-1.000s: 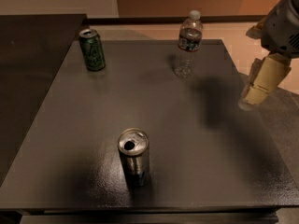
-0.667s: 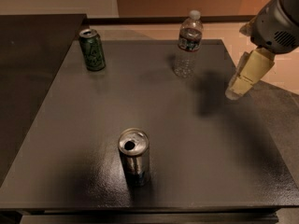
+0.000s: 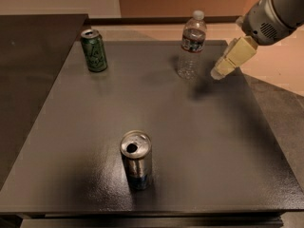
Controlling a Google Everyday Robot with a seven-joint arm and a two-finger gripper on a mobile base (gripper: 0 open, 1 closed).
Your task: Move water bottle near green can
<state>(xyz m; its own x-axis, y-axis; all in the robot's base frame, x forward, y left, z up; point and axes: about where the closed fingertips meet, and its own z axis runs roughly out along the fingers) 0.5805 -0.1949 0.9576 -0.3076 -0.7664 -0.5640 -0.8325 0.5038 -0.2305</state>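
Clear ribbed plastic water bottle [image 3: 191, 44] upright at the far edge of the matte dark bench [image 3: 213, 141]; green metal can [image 3: 94, 50] near its far-left corner. Cream gripper [image 3: 219, 71] slants down-left just beside the bottle; it is fully open.

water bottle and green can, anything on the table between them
Nothing: the camera view shows bare table between the water bottle and green can. The gripper hangs beside the bottle, opposite the can.

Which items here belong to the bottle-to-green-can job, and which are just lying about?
Job: clear plastic water bottle with white cap; green drink can; pale pincer, hovering right of the bottle.
Lying about: silver can with blue base, front of the dark table.
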